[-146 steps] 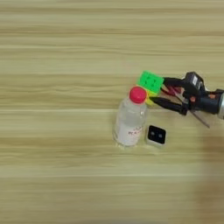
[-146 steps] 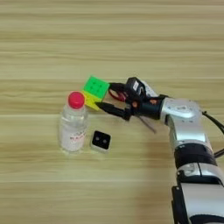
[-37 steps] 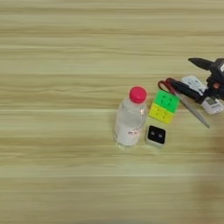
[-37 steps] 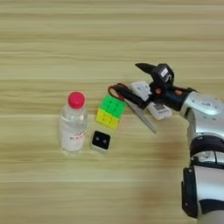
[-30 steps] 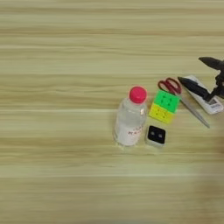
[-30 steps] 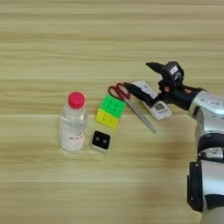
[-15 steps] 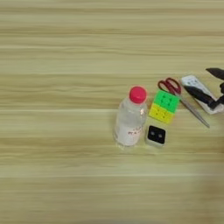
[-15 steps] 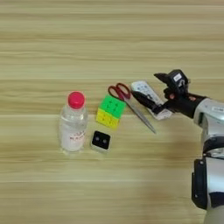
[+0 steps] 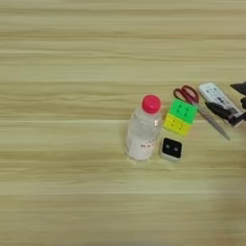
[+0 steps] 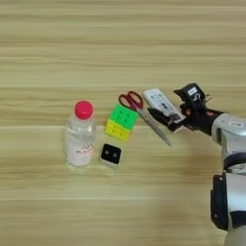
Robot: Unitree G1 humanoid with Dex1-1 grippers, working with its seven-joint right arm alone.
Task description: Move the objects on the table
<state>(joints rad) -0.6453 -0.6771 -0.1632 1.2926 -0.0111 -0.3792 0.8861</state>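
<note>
Black fingers of my right gripper (image 10: 174, 113) stand spread apart and empty, one tip low over the near end of the white remote control (image 10: 161, 104), the other up by the wrist. Moments ago I was in among the objects with the puzzle cube (image 10: 123, 123) up against my fingers; since then the cube has come nearer and now lies flat between the clear bottle (image 10: 79, 135) and the red-handled scissors (image 10: 142, 113), and my arm has drawn away to the right.

So the cube looks placed. It sits just right of the bottle's red cap, with the small white box (image 10: 111, 154) just beside it on the near side. The scissors lie with handles touching or almost touching the cube's far right corner, blades running right and near, alongside the remote's left edge. All five rest on the wooden table (image 10: 72, 53), right of centre.

With my fingers hovering at the remote, I judge it the likely next thing to take.
</note>
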